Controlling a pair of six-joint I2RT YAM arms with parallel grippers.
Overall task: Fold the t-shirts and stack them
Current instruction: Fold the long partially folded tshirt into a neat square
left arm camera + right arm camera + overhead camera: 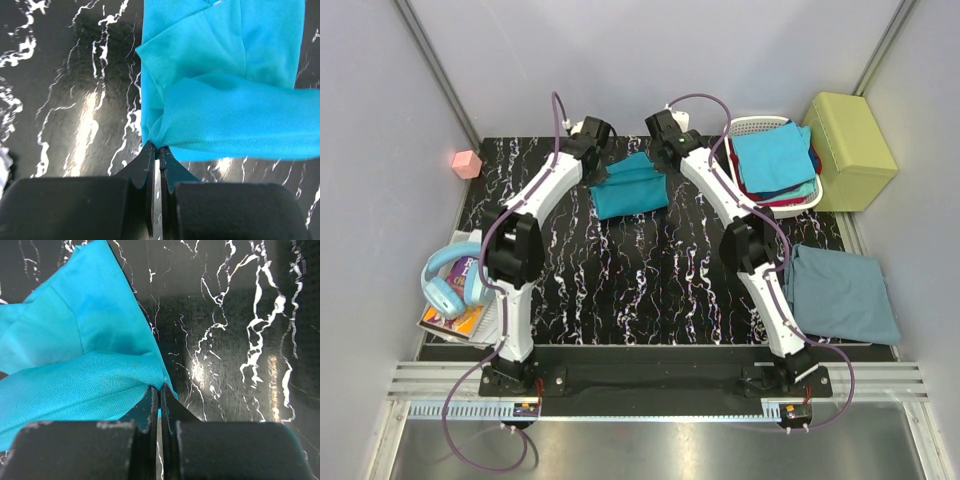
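Top external view: a teal t-shirt (630, 190) lies partly folded on the black marbled counter (650, 280), upper centre of the frame, stretched between the two arms. Its long axis runs left to right across the picture, with one arm at each end, so neither is the nearer. The left pincer (156, 150) is closed on a bunched corner at the shirt's left end. In the left wrist view the cloth spreads up and to the right from the tips. The right pincer (160, 389) is closed on the matching corner at the right end, and there the cloth fans up and to the left. A lifted band of fabric spans the two grips, above a flatter layer resting on the counter. The coming move looks to turn on that shared edge: both ends would have to travel together, square to the long axis, for the fold to land even. Which way the collar points cannot be made out. Folded t-shirts (772, 155), bright blue on top, sit in a white slatted basket (750, 122) at upper right, and a grey-blue t-shirt (840, 295) lies flat at lower right, well apart from both pincers
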